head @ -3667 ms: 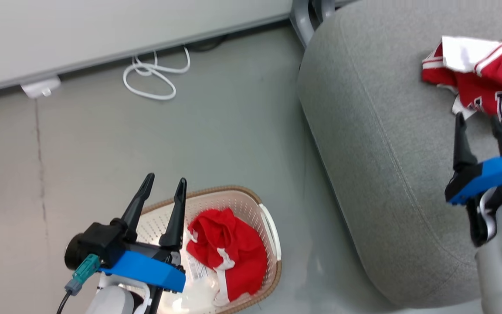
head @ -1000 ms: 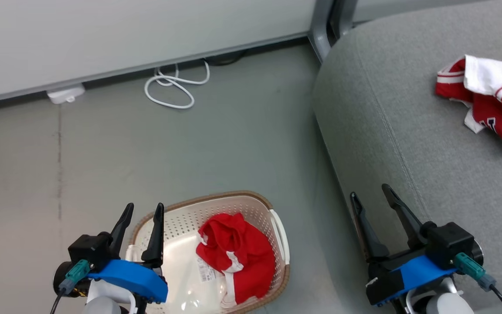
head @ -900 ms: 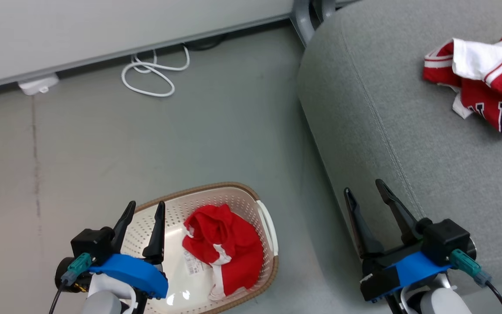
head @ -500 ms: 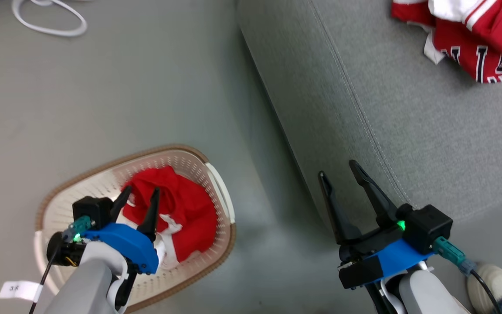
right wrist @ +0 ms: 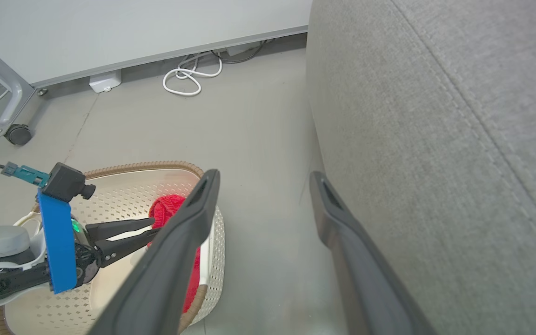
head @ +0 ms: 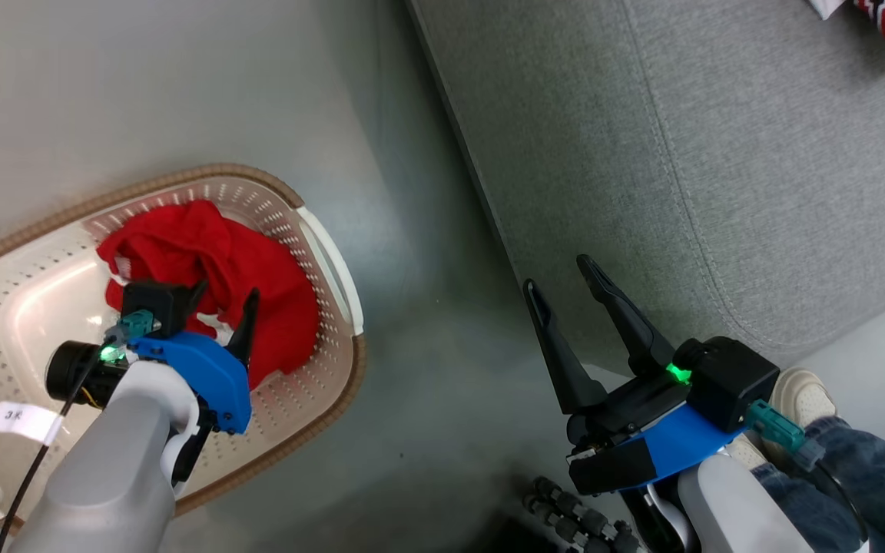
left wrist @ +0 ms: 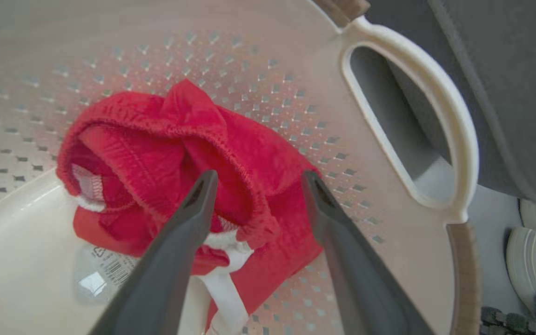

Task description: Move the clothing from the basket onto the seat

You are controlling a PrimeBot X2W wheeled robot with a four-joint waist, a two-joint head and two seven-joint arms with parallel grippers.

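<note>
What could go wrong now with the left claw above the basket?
1. The left claw stands open over a bunched fold of the red garment; it may pinch only a thin edge, and the cloth could slip out.
2. The garment lies against the perforated wall of the basket; a deep reach might drag the basket.
3. A person's shoe is near the right claw; a swing toward the seat could hit it.

Grey floor [head: 427,384], cream basket [head: 181,173], grey seat [head: 719,169]
</note>
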